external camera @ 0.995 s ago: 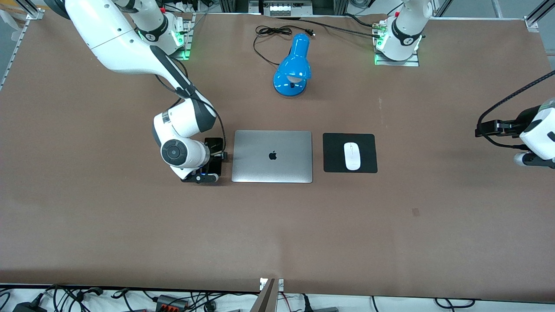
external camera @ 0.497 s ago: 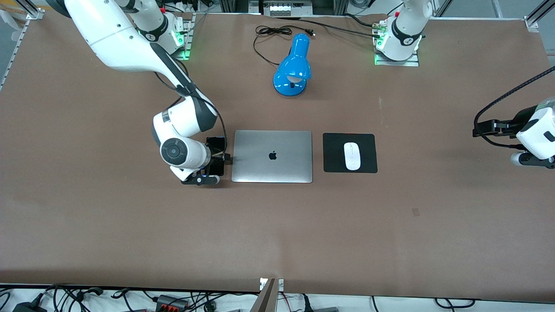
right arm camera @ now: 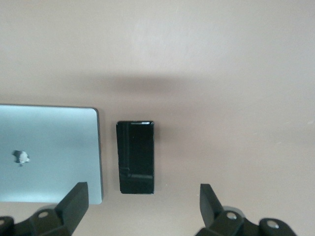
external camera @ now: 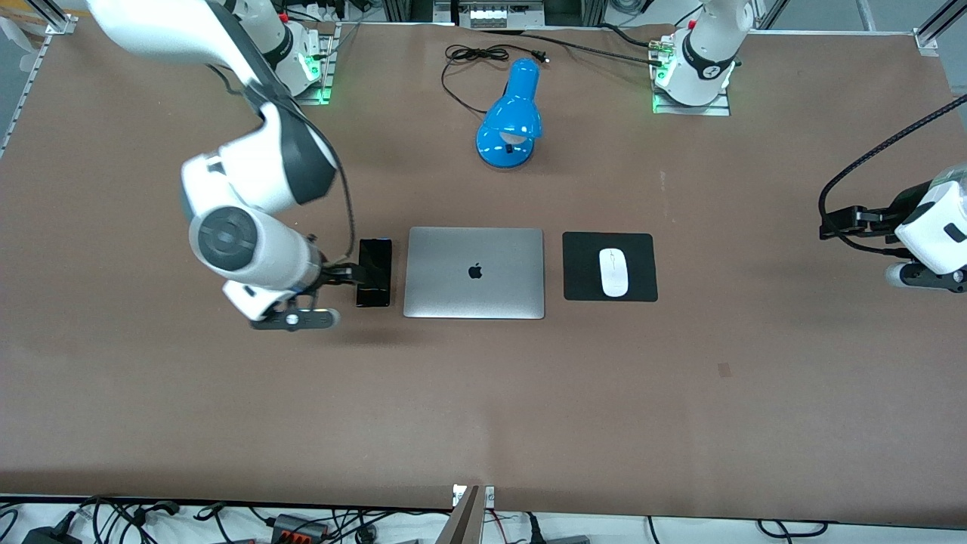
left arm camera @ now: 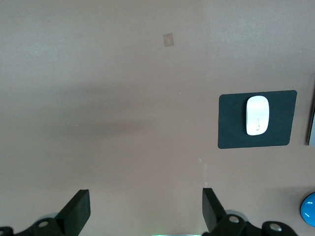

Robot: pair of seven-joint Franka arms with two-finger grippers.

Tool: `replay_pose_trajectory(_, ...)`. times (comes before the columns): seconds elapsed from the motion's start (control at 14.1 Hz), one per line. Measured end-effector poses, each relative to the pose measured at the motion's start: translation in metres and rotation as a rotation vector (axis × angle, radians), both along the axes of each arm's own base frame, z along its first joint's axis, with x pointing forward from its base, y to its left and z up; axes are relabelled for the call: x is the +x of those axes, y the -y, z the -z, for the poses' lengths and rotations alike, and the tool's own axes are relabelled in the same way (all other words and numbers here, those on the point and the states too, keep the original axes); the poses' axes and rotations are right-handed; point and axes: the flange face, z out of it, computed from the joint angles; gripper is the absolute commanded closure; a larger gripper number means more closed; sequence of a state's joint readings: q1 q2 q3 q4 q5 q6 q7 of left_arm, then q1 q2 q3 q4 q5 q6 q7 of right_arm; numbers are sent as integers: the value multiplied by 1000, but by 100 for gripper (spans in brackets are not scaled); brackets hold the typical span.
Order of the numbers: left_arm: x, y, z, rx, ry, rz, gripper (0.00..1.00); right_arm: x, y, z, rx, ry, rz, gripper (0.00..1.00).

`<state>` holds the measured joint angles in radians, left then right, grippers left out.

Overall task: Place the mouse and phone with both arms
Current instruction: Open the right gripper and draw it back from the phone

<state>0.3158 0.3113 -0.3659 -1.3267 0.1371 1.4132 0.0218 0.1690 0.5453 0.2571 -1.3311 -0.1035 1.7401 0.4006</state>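
Front view: the right arm reaches down from its base with its wrist bent over the table, and the right gripper [external camera: 332, 273] hangs over bare table just beside the phone [external camera: 374, 261], toward the right arm's end. The phone lies flat, free of the gripper, just beside the closed silver laptop [external camera: 474, 272]. On the laptop's side toward the left arm's end lies the black mouse pad [external camera: 582, 283] with the white mouse [external camera: 614, 272] on it. A blue desk lamp [external camera: 511, 117] lies farther from the camera than the laptop, its black cord [external camera: 472, 54] coiled by it. The left arm waits raised at its end of the table, well apart from the mouse.

Left wrist view: the left gripper [left arm camera: 146, 211] is spread wide over bare table; mouse [left arm camera: 257, 115] on pad [left arm camera: 231, 132] sits farther off.

Right wrist view: the right gripper [right arm camera: 142, 206] is spread wide and empty above the phone [right arm camera: 136, 157], the laptop [right arm camera: 49, 147] just beside it.
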Motion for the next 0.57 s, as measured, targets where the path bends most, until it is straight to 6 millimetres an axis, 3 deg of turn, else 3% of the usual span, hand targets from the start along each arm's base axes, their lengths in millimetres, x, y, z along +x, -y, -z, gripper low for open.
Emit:
replay_pose_trajectory(0.28,2,2,-13,-3,31,2,0,14,48,-64,4,50,57,0)
replay_pose_trajectory(0.43,3,1,-22,-4,48,1,0,22,88,-87,8,81,90,0)
replay_pose_trajectory(0.57,3,2,-24,-4,53,2,0,27,140,-108,-9,115,94,0)
